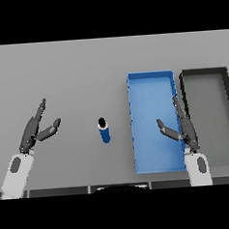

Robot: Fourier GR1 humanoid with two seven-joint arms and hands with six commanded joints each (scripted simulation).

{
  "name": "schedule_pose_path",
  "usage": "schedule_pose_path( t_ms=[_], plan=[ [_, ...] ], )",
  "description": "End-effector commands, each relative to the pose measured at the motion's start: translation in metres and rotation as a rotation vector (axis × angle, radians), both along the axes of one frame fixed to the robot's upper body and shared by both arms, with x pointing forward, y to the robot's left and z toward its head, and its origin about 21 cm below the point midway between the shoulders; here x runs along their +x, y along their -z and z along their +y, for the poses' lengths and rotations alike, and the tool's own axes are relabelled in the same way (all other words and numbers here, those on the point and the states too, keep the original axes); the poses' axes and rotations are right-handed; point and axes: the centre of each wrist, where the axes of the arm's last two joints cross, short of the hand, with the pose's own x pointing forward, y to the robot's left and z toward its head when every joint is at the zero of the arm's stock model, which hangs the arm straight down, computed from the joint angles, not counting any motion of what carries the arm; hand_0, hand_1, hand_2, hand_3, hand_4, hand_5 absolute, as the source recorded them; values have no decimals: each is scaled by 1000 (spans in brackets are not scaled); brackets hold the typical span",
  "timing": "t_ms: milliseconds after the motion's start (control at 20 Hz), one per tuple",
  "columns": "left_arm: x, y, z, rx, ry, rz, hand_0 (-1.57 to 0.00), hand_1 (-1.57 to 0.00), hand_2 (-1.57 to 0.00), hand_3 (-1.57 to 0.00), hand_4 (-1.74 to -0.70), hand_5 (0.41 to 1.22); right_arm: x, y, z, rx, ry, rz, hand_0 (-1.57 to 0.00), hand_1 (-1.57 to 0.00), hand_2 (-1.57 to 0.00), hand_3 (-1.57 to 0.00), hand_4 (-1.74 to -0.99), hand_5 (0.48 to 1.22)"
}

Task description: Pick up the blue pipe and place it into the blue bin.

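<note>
On grey table, blue pipe upright beside blue bin, unlabelled

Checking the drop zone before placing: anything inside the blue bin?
Nothing lies in the blue rectangular bin; its floor shows bare blue. The right hand, fingers open, hovers over its right wall and hides a strip there. The blue pipe stands on the grey table, left of it.

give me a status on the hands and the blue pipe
Left hand open, off to the left. Right hand open, over blue bin. Blue pipe upright on table, untouched. Nothing between pipe and bin.
</note>
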Motion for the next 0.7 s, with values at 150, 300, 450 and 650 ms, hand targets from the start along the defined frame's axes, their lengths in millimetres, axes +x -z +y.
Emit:
schedule_pose_path(
  t_ms=[150,300,450,650],
  plan=[
    [-7,-2,1,-17,114,10,1,1,1,1,-976,584,-3,-6,0,-2,-8,-10,1,1,1,1,-1192,621],
    [-16,-10,-5,13,225,59,1,1,1,1,-1026,549,2,-6,4,-10,-20,-2,1,1,1,1,-1179,616],
    [-25,-2,-33,7,343,134,1,1,1,1,-1095,510,0,-8,0,-6,-21,-11,1,1,1,1,-1173,616],
    [-33,4,-63,41,420,189,1,1,1,1,-1137,464,-3,-5,5,5,-12,15,1,1,1,1,-1189,619]
  ],
)
